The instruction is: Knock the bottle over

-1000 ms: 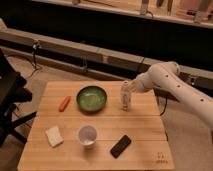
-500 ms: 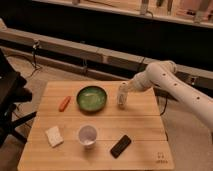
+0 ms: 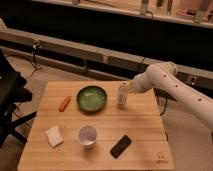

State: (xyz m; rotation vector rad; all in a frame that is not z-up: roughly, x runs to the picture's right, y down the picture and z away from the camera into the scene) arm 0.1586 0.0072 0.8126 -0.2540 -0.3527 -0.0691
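Observation:
A small clear bottle (image 3: pixel 121 98) stands on the wooden table (image 3: pixel 145 125) just right of a green bowl (image 3: pixel 92 98), leaning slightly to the left. My gripper (image 3: pixel 127 89) at the end of the white arm (image 3: pixel 165 80) is right against the bottle's top right side. The arm reaches in from the right.
An orange carrot-like item (image 3: pixel 64 103) lies left of the bowl. A white cup (image 3: pixel 87 135) stands front centre, a pale sponge (image 3: pixel 53 136) front left, a black flat object (image 3: pixel 120 146) front right. A dark chair (image 3: pixel 10 95) stands left of the table.
The gripper has moved left along with the bottle, which has shifted a little toward the green bowl and tilts slightly.

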